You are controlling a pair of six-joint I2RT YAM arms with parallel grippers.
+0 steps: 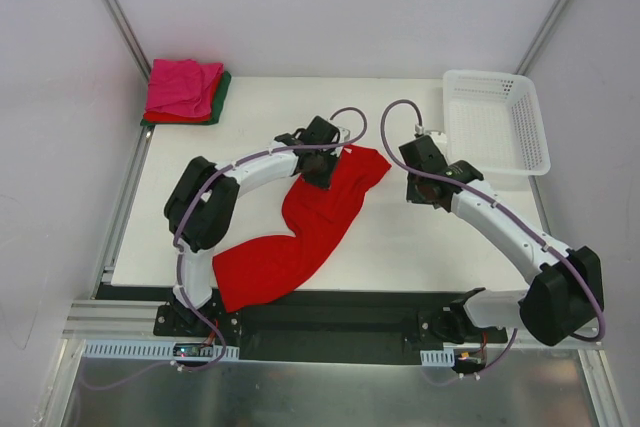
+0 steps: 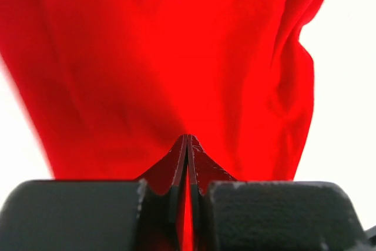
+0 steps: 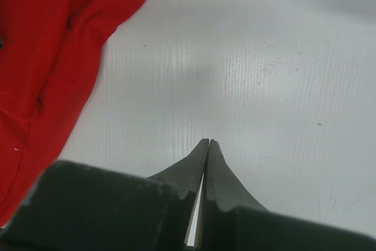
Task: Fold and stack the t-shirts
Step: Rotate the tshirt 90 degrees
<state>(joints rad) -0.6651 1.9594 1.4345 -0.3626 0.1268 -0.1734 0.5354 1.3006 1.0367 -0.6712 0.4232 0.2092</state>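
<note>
We see a white table (image 1: pixel 420 257) w/ a big red t-shirt (image 1: pixel 310 232) strung from mid-table down to the near edge, btwn the two arms. A white basket (image 1: pixel 495 127) sits at the far right corner. The folded stack (image 1: pixel 185 92) lies at the far left corner, pink on top, red & dark green under. On the left gripper (image 2: pixel 188 139) we see fingers pressed together, pinching the shirt's far end. The right gripper (image 3: pixel 207 140) has fingers pressed together on nothing, over bare table just right of the shirt.
</note>
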